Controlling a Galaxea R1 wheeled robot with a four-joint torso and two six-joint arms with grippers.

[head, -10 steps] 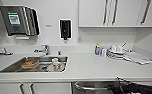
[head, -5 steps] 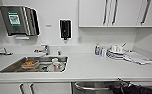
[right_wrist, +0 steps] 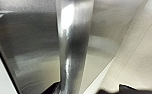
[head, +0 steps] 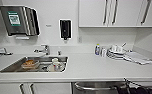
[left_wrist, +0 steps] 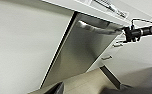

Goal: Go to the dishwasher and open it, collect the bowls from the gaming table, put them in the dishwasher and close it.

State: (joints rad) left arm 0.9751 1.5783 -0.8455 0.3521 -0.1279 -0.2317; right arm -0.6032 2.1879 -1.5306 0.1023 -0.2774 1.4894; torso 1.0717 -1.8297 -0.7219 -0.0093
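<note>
Sink (head: 7, 68), set into the counter (head: 92, 67) at left, holds dishes. Bare counter runs right to a stack of plates (head: 117, 53) near the wall corner. Dishwasher (head: 97, 87) sits under the counter's front edge, its door shut. Right gripper (left_wrist: 132, 33) is at the bar handle (right_wrist: 72, 45); grip state: cannot tell. Left gripper: cannot tell.

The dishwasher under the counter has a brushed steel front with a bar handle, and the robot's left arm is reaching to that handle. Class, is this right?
Not quite: it is the right arm. In the head view the dark arm comes in from the picture's right, and its right end effector sits at the bar handle of the dishwasher. The left wrist view shows the steel front and that arm at the handle.
</note>
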